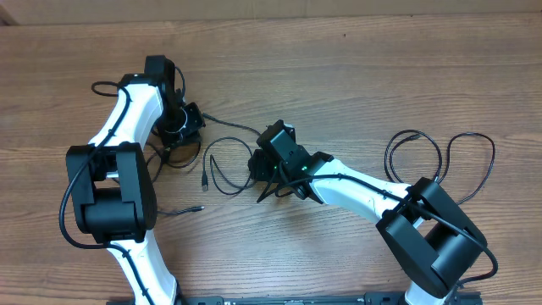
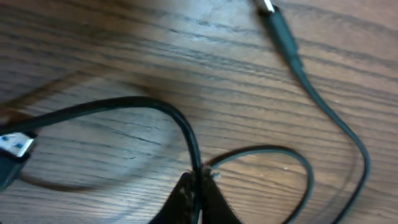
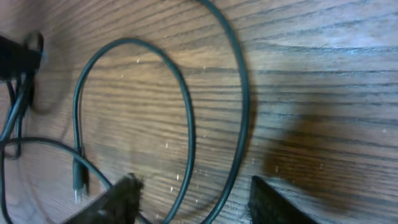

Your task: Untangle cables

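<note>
Thin black cables point(image 1: 229, 139) lie between the two arms, one plug point(image 1: 204, 180) loose on the wood. My left gripper point(image 1: 182, 127) sits at the tangle's left end. In the left wrist view it point(image 2: 199, 186) is shut on a black cable point(image 2: 149, 107) that arcs left to a bluish plug point(image 2: 15, 146). A second cable point(image 2: 336, 118) with a metal-tipped plug runs down the right side. My right gripper point(image 1: 261, 169) is low over the table. In the right wrist view it point(image 3: 196, 199) is open, with two strands of a cable loop point(image 3: 186, 124) passing between its fingers point(image 3: 118, 199), untouched.
Wooden table point(image 1: 356, 76) all round. Large thin black loops point(image 1: 440, 157) lie at the right beside the right arm's base. Another thin black cord point(image 1: 182, 209) ends near the left arm's base. More cable and a dark shape point(image 3: 15, 56) show at the left in the right wrist view.
</note>
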{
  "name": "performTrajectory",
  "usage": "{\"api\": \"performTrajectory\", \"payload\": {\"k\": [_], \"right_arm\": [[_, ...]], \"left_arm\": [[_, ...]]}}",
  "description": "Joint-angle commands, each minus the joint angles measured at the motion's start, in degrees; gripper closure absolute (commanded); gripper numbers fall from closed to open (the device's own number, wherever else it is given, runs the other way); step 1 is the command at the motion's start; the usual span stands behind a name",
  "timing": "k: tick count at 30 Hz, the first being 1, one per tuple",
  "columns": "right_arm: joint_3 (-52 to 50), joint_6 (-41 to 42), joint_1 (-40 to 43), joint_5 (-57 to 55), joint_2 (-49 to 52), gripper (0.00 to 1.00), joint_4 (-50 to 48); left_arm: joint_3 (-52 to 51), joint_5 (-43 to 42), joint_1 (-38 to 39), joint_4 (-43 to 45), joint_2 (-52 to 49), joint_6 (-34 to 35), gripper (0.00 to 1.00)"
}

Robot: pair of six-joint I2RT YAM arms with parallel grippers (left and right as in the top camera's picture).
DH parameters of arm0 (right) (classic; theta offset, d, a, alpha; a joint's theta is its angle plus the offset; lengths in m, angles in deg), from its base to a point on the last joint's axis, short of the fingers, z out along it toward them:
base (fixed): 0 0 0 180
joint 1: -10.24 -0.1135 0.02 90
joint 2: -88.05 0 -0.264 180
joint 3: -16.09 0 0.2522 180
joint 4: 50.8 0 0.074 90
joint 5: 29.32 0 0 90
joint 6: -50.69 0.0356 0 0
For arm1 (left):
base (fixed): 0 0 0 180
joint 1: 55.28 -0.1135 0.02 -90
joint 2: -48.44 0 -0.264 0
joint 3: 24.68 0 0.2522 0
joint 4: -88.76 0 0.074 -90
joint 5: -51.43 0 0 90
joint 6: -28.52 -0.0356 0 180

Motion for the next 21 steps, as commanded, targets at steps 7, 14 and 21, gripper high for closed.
{"api": "performTrajectory", "payload": {"k": [7,14,21], "right_arm": [[-0.35,-0.66,-0.22,3.08,-0.04,0.31,-0.35],[-0.35,-1.9,-0.07,3.15,-0.04,0.24,0.52],[-0.17,-2.25,0.15,6.08,-0.04,0.29,-0.59]], "left_arm": [[0.15,-9.68,-3.17,-0.35,0.92,-1.25,0.3],[5.99,-24.7,-8.26,-0.87,0.92,-2.14,0.06],[9.73,-27.43,-12.33,-0.79,0.92,6.1,0.01]]}}
